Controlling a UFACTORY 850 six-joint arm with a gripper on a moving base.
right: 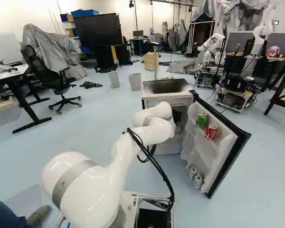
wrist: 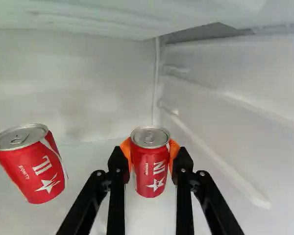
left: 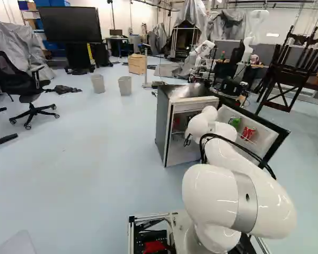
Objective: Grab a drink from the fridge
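Drink can (wrist: 150,169) sits gripped between both pads of the gripper (wrist: 150,155) inside the fridge (left: 162,121), another can (wrist: 32,169) at nine o'clock; grasp looks done, withdrawal remains

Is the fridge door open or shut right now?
Open: the door stands swung out from the fridge, and the green can on its inner side shows in both base views.
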